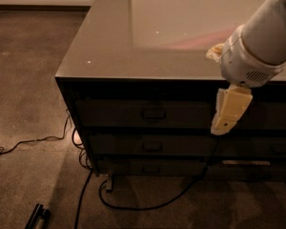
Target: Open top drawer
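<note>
Hanging beside matte top drawer: blocky cream gripper.

Behind gripper, top drawer right end

Brown hard floor carries drawer cabinet. Black cable loops on floor just before cabinet's foot. Thinner cable trails left from cabinet's left corner. Dark two-bar object front-left, well apart. Gripper hangs before cabinet front, right of centre.
</note>
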